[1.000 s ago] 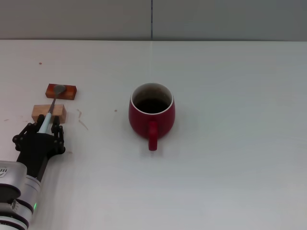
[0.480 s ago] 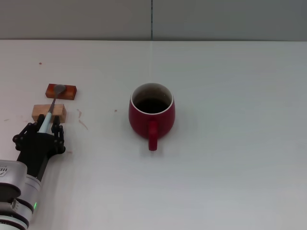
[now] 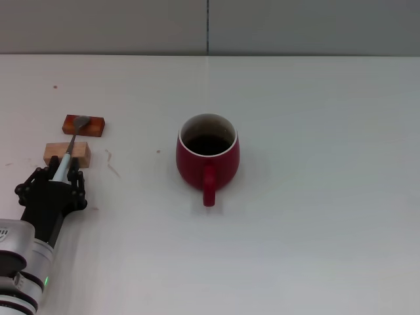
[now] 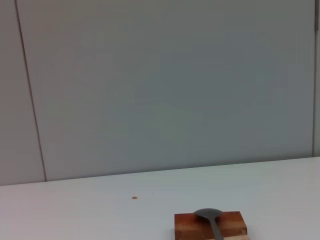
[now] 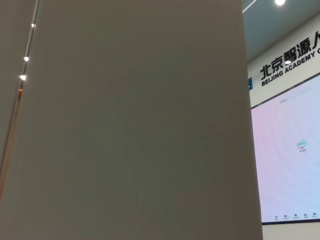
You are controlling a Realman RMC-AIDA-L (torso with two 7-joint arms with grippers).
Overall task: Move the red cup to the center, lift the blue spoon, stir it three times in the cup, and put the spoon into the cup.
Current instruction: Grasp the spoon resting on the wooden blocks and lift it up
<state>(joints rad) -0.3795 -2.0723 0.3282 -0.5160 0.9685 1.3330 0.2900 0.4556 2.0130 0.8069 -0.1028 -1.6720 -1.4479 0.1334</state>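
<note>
Standing upright near the middle of the white tabletop (image 3: pixel 315 197): the red cup (image 3: pixel 207 157), white rim up, dark inside, its thick handle turned toward the robot.

Item, far left of the tabletop: the blue spoon (image 3: pixel 69 149), lying bridged across two small blocks. Its grey bowl rests on the orange-red block (image 3: pixel 83 125), farther from the robot; its neck crosses the tan block (image 3: pixel 66 154), nearer. The pale blue handle runs back from the tan block into the left gripper (image 3: pixel 58 176). The spoon lies well apart from the cup.

Item, left gripper: low over the tabletop just in front of the tan block, black fingers (image 3: pixel 77 180) drawn in on either side of the spoon's handle but not yet closed on it.

Item, left wrist view: the spoon's bowl on the orange-red block, grey wall panels behind.

Item, right gripper: outside every view; its wrist camera faces a plain wall panel and a lit screen.
</note>
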